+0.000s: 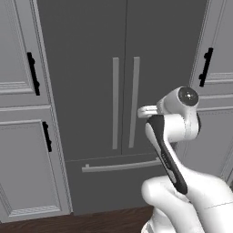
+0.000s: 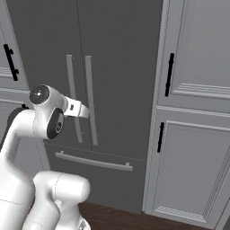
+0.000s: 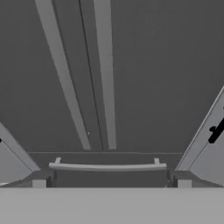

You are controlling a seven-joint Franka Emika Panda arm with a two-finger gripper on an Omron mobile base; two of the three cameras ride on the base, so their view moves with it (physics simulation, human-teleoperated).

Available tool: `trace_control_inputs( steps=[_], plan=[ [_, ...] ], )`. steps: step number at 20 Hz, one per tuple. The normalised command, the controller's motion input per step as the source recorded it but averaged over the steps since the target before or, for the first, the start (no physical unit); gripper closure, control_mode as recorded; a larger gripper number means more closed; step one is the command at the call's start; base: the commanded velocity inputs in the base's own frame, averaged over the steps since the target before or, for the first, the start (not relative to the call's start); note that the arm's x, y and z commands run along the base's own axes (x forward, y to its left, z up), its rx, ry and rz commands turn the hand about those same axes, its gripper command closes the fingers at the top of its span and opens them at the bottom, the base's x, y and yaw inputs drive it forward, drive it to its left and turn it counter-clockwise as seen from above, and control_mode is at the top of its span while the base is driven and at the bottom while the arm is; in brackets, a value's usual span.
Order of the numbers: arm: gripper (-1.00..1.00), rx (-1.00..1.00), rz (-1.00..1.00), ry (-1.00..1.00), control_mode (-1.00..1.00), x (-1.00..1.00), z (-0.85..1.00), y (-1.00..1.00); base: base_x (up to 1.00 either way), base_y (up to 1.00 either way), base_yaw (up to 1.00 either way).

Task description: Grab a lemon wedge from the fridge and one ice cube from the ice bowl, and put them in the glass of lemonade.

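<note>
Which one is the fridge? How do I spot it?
Look at the middle of the wall, between the pale grey cabinets. The fridge is the tall, dark grey one. Its two doors have long, light bar handles, not short black ones.

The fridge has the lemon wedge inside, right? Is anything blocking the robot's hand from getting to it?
Yes. Both doors of the fridge are shut, with the two long bar handles side by side at the middle seam. The gripper is open and faces those doors, touching nothing. A door must be pulled open first; the lemon wedge is hidden behind them.
</note>
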Motion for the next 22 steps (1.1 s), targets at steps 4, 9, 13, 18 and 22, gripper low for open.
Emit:
trace_control_inputs(
  steps=[4, 9, 13, 18, 22],
  plan=[
    [-1.0, -0.04, 0.0, 0.23, -1.0, 0.53, 0.0, 0.0, 0.0, 0.0, 0.0],
    [-1.0, -0.09, 0.0, 0.1, -1.0, 0.54, 0.0, 0.02, 0.0, 0.0, 0.0],
    [-1.0, -0.05, 0.0, 0.01, -1.0, 0.43, -0.13, 0.0, 0.0, 0.0, 0.0],
    [-1.0, 0.0, 0.0, -0.13, -1.0, 0.12, -0.41, 0.0, 0.0, 0.0, 0.0],
    [-1.0, 0.0, 0.0, -0.11, -1.0, 0.21, -0.32, 0.0, 0.0, 0.0, 0.0]
  ],
)
